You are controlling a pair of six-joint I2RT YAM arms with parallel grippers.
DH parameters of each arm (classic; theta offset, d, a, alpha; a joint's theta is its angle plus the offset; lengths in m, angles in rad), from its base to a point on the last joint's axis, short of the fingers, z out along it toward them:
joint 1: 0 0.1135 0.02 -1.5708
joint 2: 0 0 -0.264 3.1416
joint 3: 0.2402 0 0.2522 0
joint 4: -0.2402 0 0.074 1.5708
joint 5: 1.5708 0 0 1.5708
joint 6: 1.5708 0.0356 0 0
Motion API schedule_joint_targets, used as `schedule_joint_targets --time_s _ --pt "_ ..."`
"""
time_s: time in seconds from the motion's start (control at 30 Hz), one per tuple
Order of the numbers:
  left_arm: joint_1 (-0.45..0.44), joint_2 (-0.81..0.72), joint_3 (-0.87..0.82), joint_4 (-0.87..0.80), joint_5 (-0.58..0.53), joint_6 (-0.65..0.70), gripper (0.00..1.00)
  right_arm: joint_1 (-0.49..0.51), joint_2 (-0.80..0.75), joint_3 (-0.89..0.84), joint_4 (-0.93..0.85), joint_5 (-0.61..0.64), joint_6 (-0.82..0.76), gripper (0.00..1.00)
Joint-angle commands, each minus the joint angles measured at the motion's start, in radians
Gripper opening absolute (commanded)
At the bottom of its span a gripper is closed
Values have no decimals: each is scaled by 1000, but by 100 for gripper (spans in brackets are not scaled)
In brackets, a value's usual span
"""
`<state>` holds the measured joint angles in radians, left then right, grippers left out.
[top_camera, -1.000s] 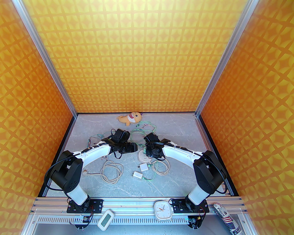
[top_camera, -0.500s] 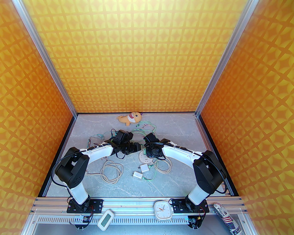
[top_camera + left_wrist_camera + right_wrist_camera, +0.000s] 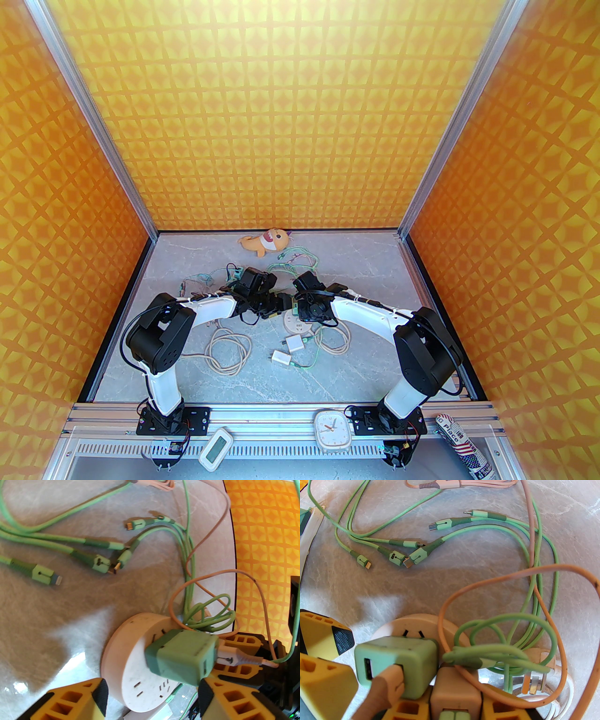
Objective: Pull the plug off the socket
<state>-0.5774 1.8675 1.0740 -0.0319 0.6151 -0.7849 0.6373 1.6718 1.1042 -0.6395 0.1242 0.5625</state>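
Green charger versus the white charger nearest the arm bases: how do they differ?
The green charger is plugged into the round socket; the white charger lies flat and loose on the table, prongs exposed. The green charger sits just ahead of the open left gripper; the white charger lies apart from it. Both are blocky wall chargers.

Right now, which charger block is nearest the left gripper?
The green cube adapter on the round white socket, just ahead of the open left gripper. The two white adapters lie apart, unplugged.
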Motion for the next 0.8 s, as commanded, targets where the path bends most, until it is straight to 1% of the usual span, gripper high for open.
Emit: schedule_joint_targets --time_s 0.0,0.27,0.33,0.53,0.67,0.77 --pt "-7 20 38 37 41 -11 68 -1 3 7 26 4 -16 27" --pt "-15 78 39 8 48 -7 67 -1 2 -4 33 0 -15 26" --pt "-15 99 47 -19 44 2 65 -1 3 -1 32 0 -17 26" --pt "-19 134 39 -93 -10 1 60 -1 7 2 24 9 -24 26" --pt "-24 139 30 -128 -40 9 59 5 12 5 22 18 -18 26" --pt "-34 150 47 -163 -65 21 59 26 15 15 7 60 -10 26"
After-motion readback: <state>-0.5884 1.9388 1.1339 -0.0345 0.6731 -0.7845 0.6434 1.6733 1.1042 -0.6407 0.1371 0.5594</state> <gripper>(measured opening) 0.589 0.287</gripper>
